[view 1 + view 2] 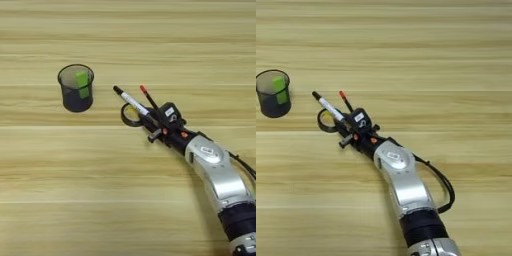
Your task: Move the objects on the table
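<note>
- At the far left of the table [45, 190] stands a dark see-through cup [76, 88] with a green piece inside; it is upright and well apart from everything else.
- Right of it, near the middle, lies the tape ring [129, 115], flat on the wood, with the other things crossing its right side.
- The white marker [134, 102] slants up and to the left over the ring, black cap outermost. Its lower end runs into the gripper, so it looks lifted rather than lying flat, though I cannot be sure.
- Just beside it the red-tipped pen [148, 98] points up and left too, its lower end also lost at the gripper.
- The gripper [156, 126] sits at the ring's right edge. Its fingers are on the marker, but whether they are still clamped or starting to open cannot be told from either view.
- The silver forearm [220, 175] comes in from the lower right.
- My reading: the step in hand is setting the white marker down by the ring and red-tipped pen. The next move calls for opening the fingers and letting go of the marker without dragging the ring.
</note>
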